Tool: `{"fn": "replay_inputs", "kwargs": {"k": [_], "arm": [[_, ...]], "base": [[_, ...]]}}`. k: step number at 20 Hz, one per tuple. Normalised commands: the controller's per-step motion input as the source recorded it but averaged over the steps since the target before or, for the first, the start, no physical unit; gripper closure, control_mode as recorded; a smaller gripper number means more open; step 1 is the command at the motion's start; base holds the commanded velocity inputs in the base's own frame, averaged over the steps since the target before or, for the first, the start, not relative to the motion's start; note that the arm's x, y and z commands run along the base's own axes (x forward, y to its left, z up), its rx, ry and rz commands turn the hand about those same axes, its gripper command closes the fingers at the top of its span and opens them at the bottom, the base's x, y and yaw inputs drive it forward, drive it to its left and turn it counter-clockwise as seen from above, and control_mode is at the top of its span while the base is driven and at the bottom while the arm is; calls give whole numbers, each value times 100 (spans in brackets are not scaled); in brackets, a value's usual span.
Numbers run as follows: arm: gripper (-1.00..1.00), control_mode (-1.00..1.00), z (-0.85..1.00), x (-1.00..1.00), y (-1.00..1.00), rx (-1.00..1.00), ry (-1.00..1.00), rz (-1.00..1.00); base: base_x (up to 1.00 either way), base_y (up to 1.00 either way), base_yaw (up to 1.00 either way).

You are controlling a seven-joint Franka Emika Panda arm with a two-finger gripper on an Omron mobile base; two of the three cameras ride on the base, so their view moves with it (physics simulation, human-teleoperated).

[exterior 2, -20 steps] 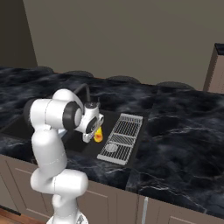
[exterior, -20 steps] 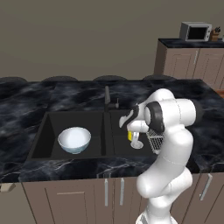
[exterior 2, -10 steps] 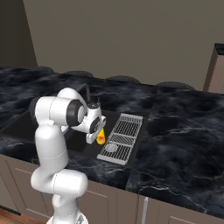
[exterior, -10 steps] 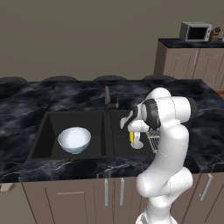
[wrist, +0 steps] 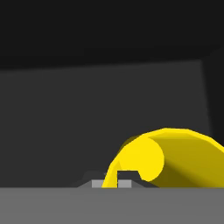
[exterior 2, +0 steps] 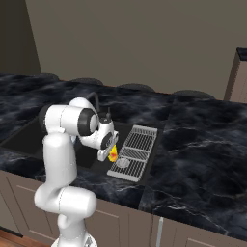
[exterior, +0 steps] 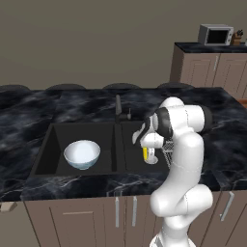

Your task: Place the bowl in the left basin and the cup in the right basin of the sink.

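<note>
- While I've got the arm bent down over the sink (exterior: 48, 144), the gripper (exterior: 146, 153) is right at the yellow cup (exterior: 145, 153), but the cup is still down in the right basin (exterior: 132, 149).
- From my right base camera the cup (exterior 2: 113, 154) shows as a small yellow bit just under the gripper (exterior 2: 112, 153), right beside the near left corner of the wire rack (exterior 2: 135, 150).
- The hand camera is basically staring into the dark basin (wrist: 100, 100), with the cup (wrist: 175, 157) big and tilted at the lower right, its open mouth turned toward the lens. The finger tips (wrist: 124, 175) are right at its rim.
- The white bowl (exterior: 82, 154) sits upright in the left basin (exterior: 58, 140), well apart from the cup, with the divider (exterior: 116, 149) between the two.
- The dark faucet (exterior: 119, 110) stands at the back edge of the sink, about in line with the divider.
- The surface (exterior: 29, 116) around everything is black marbled stone.
- A round silver drain piece (exterior 2: 123, 163) is visible near the front end of the rack in the right base camera. I can't tell if it's on the rack or under it.
- A microwave (exterior: 215, 34) is on the far cabinet top at the upper right.
</note>
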Motion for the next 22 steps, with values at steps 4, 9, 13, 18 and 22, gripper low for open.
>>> {"fn": "replay_inputs", "kwargs": {"k": [4,9,13,18,22], "arm": [[100,-100,-29,7,-5,0,0,1],[100,-100,-26,6,-5,0,0,2],[100,-100,-26,6,-5,0,0,2],[100,-100,-26,7,-5,0,0,2],[100,-100,-26,7,-5,0,0,2]], "base": [[0,0,0],[0,0,0],[0,0,0],[0,0,0],[0,0,0]]}}
